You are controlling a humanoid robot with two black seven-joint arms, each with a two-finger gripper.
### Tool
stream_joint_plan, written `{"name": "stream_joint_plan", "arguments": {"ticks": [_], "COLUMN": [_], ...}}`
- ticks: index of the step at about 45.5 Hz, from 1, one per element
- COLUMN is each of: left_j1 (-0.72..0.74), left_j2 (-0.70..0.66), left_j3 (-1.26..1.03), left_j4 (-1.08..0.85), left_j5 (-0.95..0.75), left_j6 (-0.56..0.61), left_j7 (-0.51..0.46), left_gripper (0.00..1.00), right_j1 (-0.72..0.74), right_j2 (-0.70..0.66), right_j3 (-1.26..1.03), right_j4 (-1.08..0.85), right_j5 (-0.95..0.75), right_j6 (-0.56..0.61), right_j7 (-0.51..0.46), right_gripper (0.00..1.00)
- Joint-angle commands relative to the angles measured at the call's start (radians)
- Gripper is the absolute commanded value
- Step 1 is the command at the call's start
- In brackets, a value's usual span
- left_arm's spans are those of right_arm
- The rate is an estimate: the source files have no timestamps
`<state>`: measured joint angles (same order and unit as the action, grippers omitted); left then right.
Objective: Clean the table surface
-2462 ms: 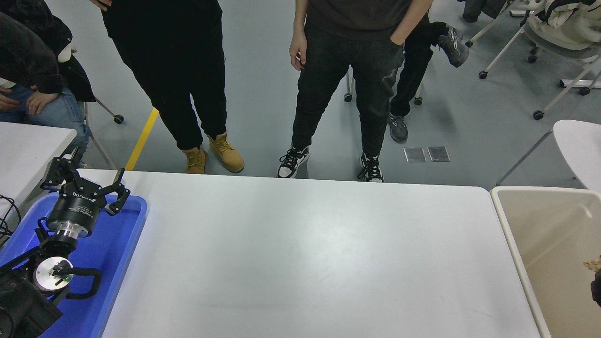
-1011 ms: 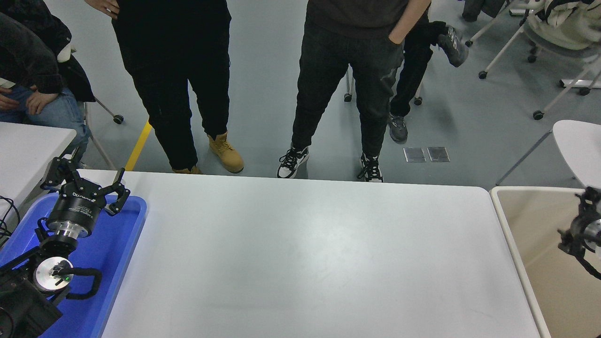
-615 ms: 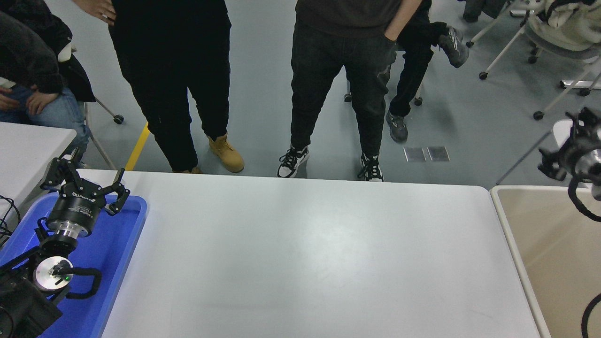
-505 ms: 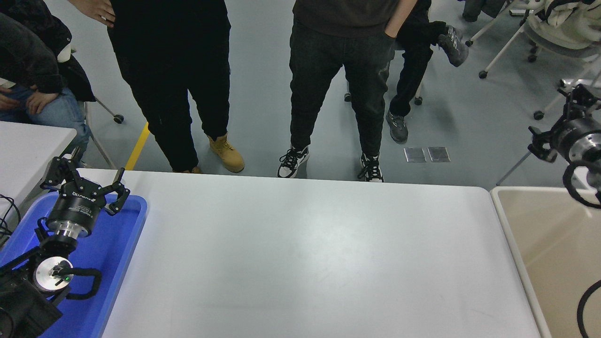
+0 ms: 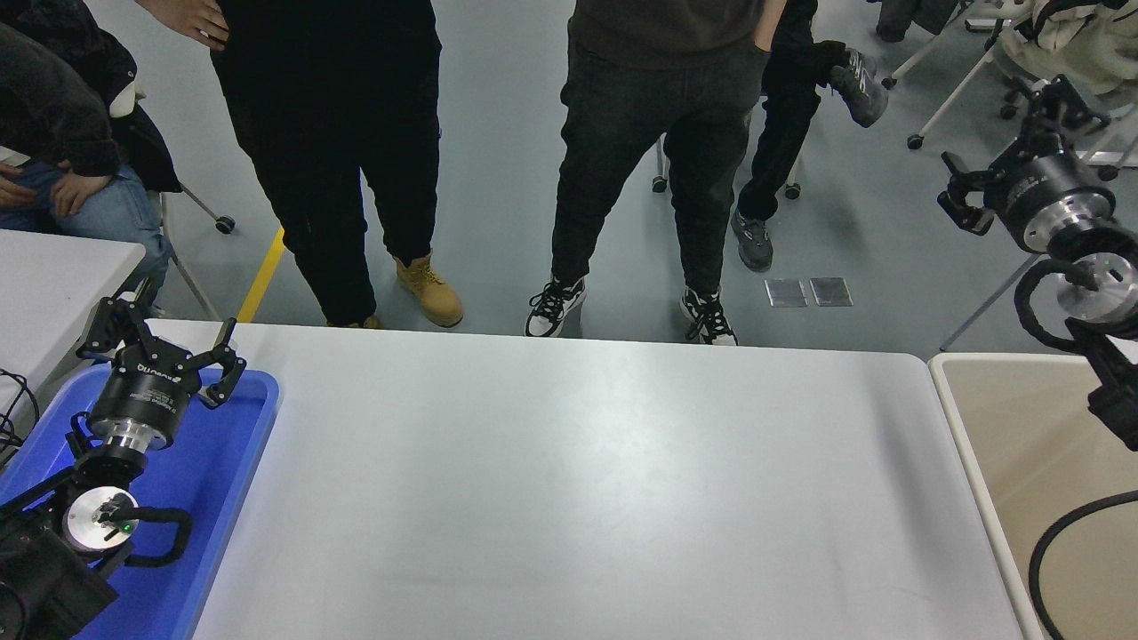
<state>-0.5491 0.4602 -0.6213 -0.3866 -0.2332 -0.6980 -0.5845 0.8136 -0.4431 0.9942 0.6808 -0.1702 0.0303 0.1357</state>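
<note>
The table surface [image 5: 578, 480] is a wide white-grey top with nothing lying on it. My left gripper [image 5: 160, 333] is parked open over the blue tray [image 5: 227, 462] at the lower left. At the upper right edge my right gripper [image 5: 1009, 147] is raised high, open and empty, above the far end of the beige bin [image 5: 1022, 462] and off the table's right side.
Two people [image 5: 347, 133] stand close to the table's far edge, and a seated person [image 5: 62, 169] is at the top left. A smaller white table [image 5: 53, 284] is at the left. Chairs [image 5: 1067, 80] and a round white tabletop [image 5: 1098, 271] are at the right.
My right arm rose out of the beige bin and moved up and slightly left, gripper empty. The standing people shifted their feet. The left arm stayed put.
</note>
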Motion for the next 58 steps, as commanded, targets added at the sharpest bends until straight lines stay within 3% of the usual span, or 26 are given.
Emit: {"name": "stream_joint_plan", "arguments": {"ticks": [1,9,24,58], "left_j1": [0.0,0.0,0.0,0.0], "left_j2": [0.0,0.0,0.0,0.0], "left_j3": [0.0,0.0,0.0,0.0], "left_j4": [0.0,0.0,0.0,0.0], "left_j5": [0.0,0.0,0.0,0.0], "left_j6": [0.0,0.0,0.0,0.0], "left_j7": [0.0,0.0,0.0,0.0], "left_gripper": [1.0,1.0,1.0,1.0], "right_j1": [-0.162,-0.248,-0.341,-0.39], "right_j2": [0.07,0.103,0.155,0.179], "right_j3": [0.129,0.158,0.158,0.158], "right_j4": [0.071,0.105,0.108,0.106], "right_j5": [-0.043,-0.135,-0.137,-0.137], "right_j6": [0.002,0.039,0.076,0.109], "right_j7": [0.035,0.087,0.177,0.223], "right_gripper": [0.98,0.98,0.98,0.98]}}
